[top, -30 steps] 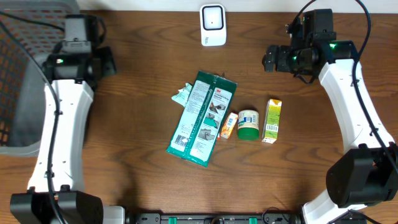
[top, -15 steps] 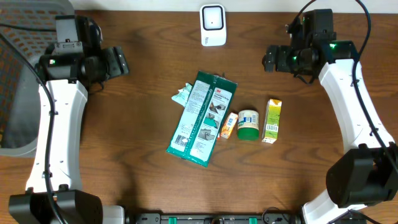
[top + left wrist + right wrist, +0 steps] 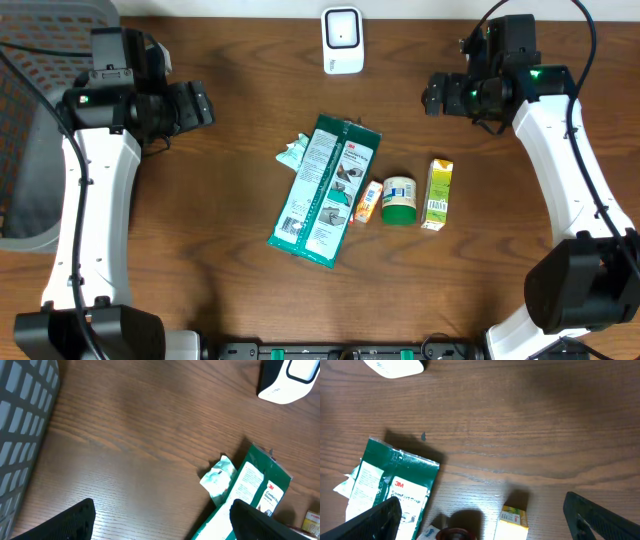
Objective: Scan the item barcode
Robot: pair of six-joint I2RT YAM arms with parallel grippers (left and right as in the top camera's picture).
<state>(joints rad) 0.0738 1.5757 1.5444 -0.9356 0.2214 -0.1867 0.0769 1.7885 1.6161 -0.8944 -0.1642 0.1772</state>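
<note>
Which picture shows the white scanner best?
The overhead view: the white scanner shows whole, face up, at the top centre. The left wrist view catches only a piece of it in the top right corner. The right wrist view catches only an edge at the top left.

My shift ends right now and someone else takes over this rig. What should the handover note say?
Left gripper: open, empty, over bare table left of the items.
Right gripper: open, empty, to the right of the scanner.
Items: the green package lies mid-table with a small crumpled packet at its upper left edge. To its right are a small orange pack, a green and white jar and a yellow carton.
Done: nothing is held; no item is at the scanner.
Left: grasp an item and show its barcode to the scanner.
</note>
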